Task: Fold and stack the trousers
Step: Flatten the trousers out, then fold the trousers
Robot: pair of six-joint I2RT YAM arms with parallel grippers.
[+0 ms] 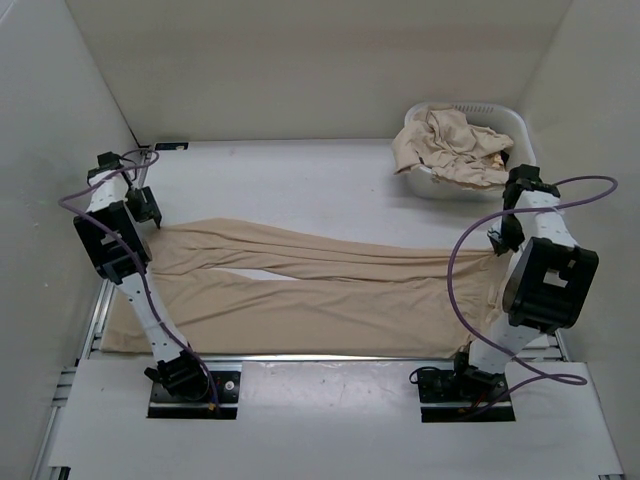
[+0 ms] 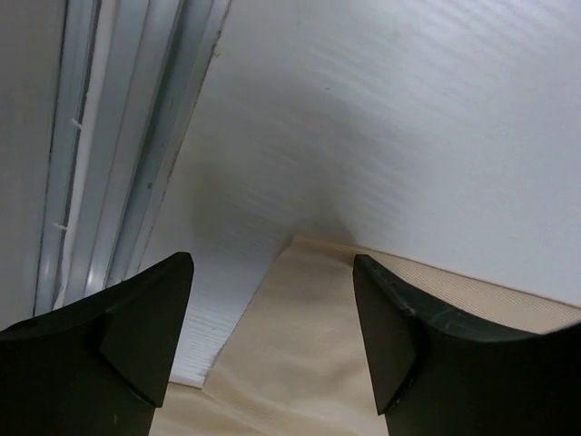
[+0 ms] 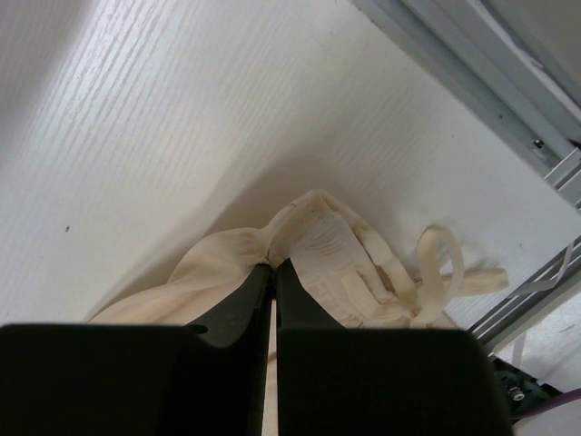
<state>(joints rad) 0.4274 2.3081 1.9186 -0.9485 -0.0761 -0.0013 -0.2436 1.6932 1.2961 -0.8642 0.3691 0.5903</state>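
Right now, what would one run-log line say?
left tool: open above trousers corner | right tool: shut on trousers | trousers: spread out, not yet folded

From above, my right arm (image 1: 545, 275) hides the waist end of the spread trousers (image 1: 330, 295). How many pairs lie crumpled in the basket (image 1: 512, 122), I cannot tell.

White table (image 1: 300, 180); tan trousers (image 1: 340, 300) flat across it; white basket (image 1: 515, 125) far right
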